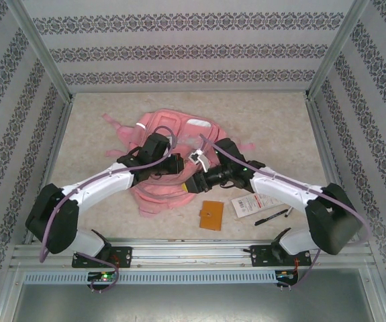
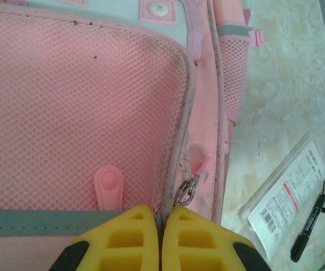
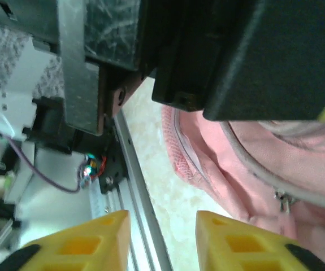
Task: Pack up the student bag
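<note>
1. Left gripper [image 2: 161,226]: closed, yellow fingers [image 2: 131,240] pressed almost together. It sits over the left-centre of the student bag [image 1: 179,127], tips against the bag's piped zip edge. Thin bag fabric is pinched between them. A metal zip pull [image 2: 186,192] lies just beyond the tips, not held. A pink rubber tab [image 2: 108,186] lies on the mesh panel to its left.

2. Student bag: lies flat on the table [image 1: 280,121], at mid-depth and centre, slightly left, under both wrists. Pink straps trail to the far left.

3. Right gripper [image 3: 162,231]: open, with a clear gap between the fingers and nothing in it. It sits at the bag's near right edge, pointing left across the bag. Pink fabric lies just to one side of its fingers, apart from them.

4. Loose items on the table, near right of the bag: a brown card [image 1: 213,216], then a clear packet with a red-and-white label [image 1: 253,204], then a black marker [image 1: 271,217] just off the packet's near edge.
</note>
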Available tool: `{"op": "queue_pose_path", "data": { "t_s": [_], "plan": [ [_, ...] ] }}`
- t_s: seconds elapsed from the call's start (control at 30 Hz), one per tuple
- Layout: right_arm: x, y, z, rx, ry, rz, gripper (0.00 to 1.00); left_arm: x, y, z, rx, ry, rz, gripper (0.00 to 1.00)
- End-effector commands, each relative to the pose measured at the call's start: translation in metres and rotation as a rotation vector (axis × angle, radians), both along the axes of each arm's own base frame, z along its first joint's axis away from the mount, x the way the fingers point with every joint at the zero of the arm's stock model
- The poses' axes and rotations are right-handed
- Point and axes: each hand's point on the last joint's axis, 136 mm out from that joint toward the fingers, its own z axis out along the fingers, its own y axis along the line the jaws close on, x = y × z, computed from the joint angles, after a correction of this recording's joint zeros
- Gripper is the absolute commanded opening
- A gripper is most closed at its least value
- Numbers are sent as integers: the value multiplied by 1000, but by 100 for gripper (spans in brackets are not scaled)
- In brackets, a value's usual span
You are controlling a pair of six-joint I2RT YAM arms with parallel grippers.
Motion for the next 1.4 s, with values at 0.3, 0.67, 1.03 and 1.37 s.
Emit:
{"op": "queue_pose_path", "data": {
  "t_s": [0.3, 0.67, 1.03, 1.37],
  "plan": [
    [90, -89, -6, -6, 410, -961, 48, 16, -14, 47, -142, -75, 19, 0],
    [110, -16, 2, 86, 535, -761, 41, 18, -19, 56, -170, -76, 19, 0],
    [109, 5, -1, 134, 578, -730, 1, 28, -11, 65, -181, -104, 24, 17],
    [117, 25, 3, 140, 630, -732, 0, -58, 28, 49, -127, 149, 60, 51]
  ]
}}
